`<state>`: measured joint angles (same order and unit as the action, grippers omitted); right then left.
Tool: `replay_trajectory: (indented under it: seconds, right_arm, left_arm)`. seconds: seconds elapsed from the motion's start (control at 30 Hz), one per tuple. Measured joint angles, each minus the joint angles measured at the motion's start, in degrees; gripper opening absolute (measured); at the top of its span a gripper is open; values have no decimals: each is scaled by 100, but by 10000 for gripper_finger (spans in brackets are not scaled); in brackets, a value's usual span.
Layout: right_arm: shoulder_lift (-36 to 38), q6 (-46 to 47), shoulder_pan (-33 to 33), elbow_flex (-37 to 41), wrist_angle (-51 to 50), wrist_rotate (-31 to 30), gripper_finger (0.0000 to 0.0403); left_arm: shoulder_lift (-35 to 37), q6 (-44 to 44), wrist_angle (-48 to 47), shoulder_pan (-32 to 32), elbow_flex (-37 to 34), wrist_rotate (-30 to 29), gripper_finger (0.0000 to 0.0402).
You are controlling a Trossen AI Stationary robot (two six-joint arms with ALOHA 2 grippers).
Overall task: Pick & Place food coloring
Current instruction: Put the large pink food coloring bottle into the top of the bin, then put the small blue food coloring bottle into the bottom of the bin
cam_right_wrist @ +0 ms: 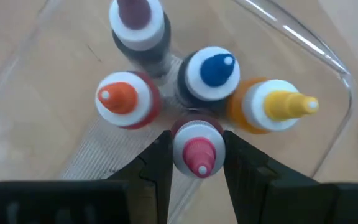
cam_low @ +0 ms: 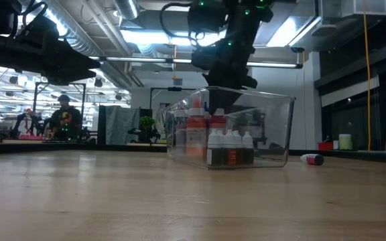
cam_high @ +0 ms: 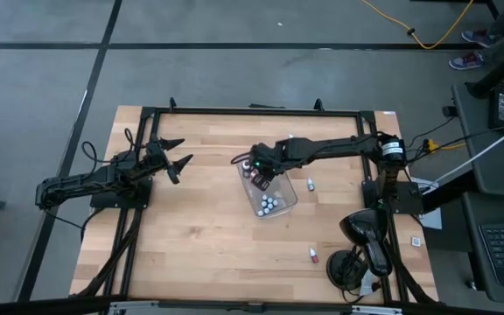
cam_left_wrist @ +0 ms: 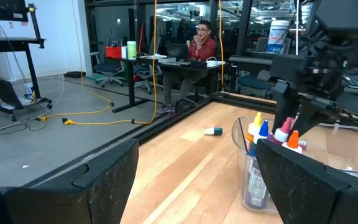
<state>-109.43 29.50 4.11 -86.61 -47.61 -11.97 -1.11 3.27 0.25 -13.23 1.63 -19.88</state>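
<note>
right gripper [cam_right_wrist: 197,163] down inside the clear rectangular plastic tray [cam_high: 288,199] at the bench's middle, jaws clamped on a small pink-capped food coloring bottle [cam_right_wrist: 197,148] among the orange, blue and yellow ones. left gripper [cam_high: 178,156] near the left edge, jaws spread wide, holding nothing.

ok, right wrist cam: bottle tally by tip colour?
dark purple-tipped bottle: 1
blue-tipped bottle: 1
orange-tipped bottle: 1
yellow-tipped bottle: 1
pink-tipped bottle, gripped in the right pincer: 1
Total: 5
</note>
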Motion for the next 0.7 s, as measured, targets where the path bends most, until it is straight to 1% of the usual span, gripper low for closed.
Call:
replay_trajectory:
  seconds: [0.1,0.17,0.37,0.47,0.6,0.7]
  right_arm:
    - [0,-2,30,0,74,2,119]
    - [0,1,45,0,87,5,129]
    - [0,20,51,0,113,184,189]
    - [6,98,49,0,105,199,210]
    - [69,181,49,-154,-177,210,225]
    - [188,178,49,-349,-502,211,227]
  left_arm:
    - [0,0,-2,0,0,0,320]
    - [0,0,-2,0,0,0,320]
    - [-1,0,0,0,0,0,320]
    - [0,0,-1,0,0,0,320]
    - [-2,0,0,0,0,0,320]
    - [-1,0,-2,0,0,0,320]
